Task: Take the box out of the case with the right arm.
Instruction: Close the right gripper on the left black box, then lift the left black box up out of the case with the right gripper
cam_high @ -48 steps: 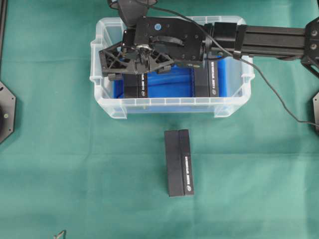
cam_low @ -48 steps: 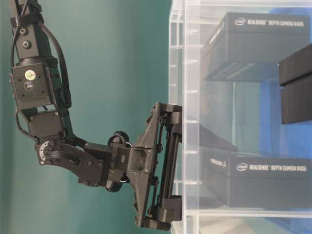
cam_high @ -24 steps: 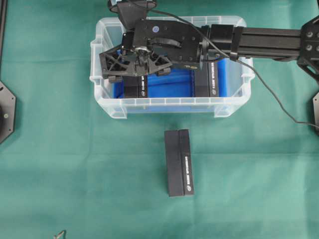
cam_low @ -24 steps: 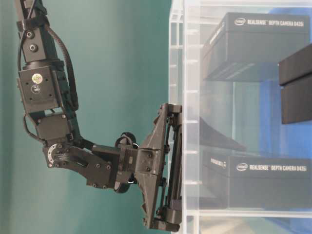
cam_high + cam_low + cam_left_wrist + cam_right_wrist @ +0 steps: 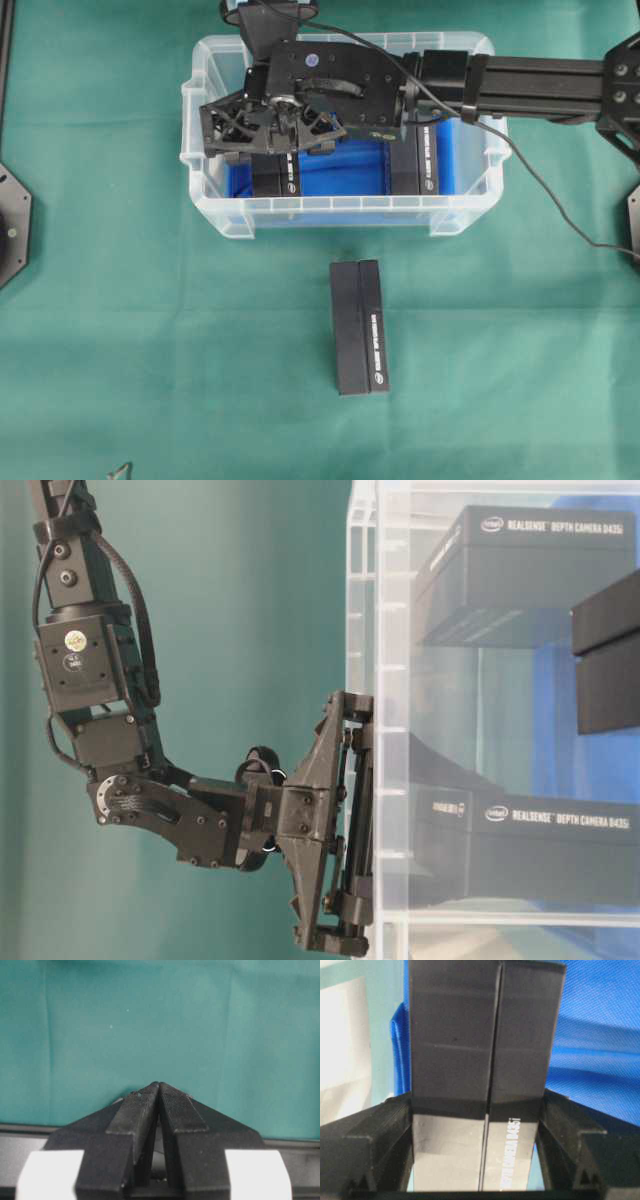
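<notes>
**Two fingers either side of a box in the case**

Two fingers of the right pincer stand against the long sides of a black box; the wrist view shows each finger touching a side, so the pincer looks closed on it. From overhead, the right pincer sits down inside the case, at the end farthest from the arm's base, with the box showing just below its lattice frame. Behind the pincer, toward the arm's base, a second box lies in the case on the blue lining. The black boom runs back over the case rim. Outside the case, on the green counter, a third box lies apart from the pincer. The left pincer hangs over bare green cloth, fingers pressed together.
</notes>
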### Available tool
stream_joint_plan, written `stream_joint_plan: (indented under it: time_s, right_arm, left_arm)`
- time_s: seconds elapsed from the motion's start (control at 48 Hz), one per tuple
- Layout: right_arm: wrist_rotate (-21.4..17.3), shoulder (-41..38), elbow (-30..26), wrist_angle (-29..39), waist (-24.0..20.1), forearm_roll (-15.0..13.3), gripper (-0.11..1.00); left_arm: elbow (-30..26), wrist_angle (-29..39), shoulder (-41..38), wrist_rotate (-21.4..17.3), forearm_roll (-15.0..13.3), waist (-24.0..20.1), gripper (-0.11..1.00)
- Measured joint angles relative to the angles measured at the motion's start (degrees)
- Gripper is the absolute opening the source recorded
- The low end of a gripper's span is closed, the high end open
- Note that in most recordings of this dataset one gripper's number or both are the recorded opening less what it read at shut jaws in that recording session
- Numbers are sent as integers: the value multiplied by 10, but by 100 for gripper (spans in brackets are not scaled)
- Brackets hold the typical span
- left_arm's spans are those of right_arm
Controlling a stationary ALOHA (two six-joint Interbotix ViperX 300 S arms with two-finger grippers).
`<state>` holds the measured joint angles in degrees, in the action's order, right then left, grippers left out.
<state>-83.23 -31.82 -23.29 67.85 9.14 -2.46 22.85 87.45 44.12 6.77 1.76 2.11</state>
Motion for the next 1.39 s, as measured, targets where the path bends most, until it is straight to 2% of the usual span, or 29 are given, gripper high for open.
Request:
stream_joint_plan:
  time_s: [0.291, 0.624, 0.853, 1.165, 1.394]
  right_arm:
    - [-3, 0, 0, 3, 0, -2, 68]
    - [-22, 6, -31, 76, -2, -3, 68]
    - [-23, 24, -101, 143, -8, -6, 68]
    - [-25, 24, -226, 265, -20, -25, 68]
    - [-33, 24, -297, 326, -33, -42, 68]
  left_arm:
    - [0, 0, 0, 0, 0, 1, 0]
    - [0, 0, 0, 0, 0, 0, 0]
    - [0, 0, 0, 0, 1, 0, 0]
    - [0, 0, 3, 0, 1, 0, 0]
    - [0, 0, 3, 0, 0, 0, 0]
